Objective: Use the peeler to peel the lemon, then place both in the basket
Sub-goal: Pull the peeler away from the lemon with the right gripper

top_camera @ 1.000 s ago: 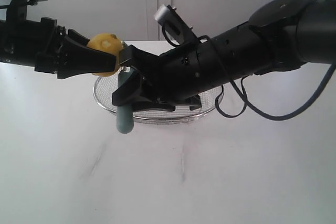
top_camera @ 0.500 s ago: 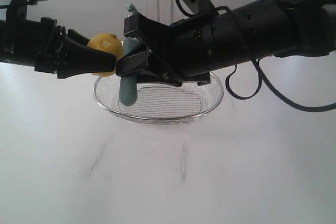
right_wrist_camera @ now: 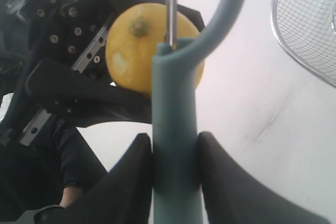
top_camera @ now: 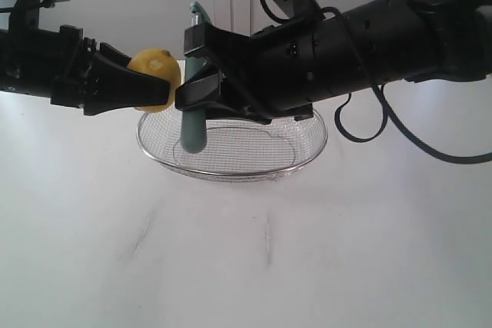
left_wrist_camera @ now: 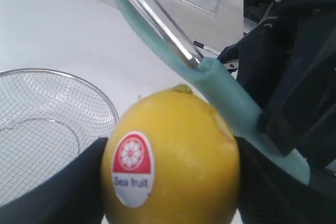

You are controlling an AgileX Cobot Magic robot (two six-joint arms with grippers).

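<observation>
Over the last 1 second the right end effector (top_camera: 197, 88) has risen, carrying the peeler (top_camera: 192, 134) up with it. Earlier the handle's lower end hung in front of the near rim of the basket (top_camera: 231, 176); now it sits higher, in front of the mesh inside. The peeler's head, which was level with the lemon (top_camera: 156, 68), now stands above it. The right arm, once sloping down across the basket, lies nearly level and uncovers more mesh. In the last 0.5 seconds the peeler edged slightly rightward.

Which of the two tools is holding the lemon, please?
The left tool, clamped around the lemon; the right tool grips the peeler instead.
</observation>
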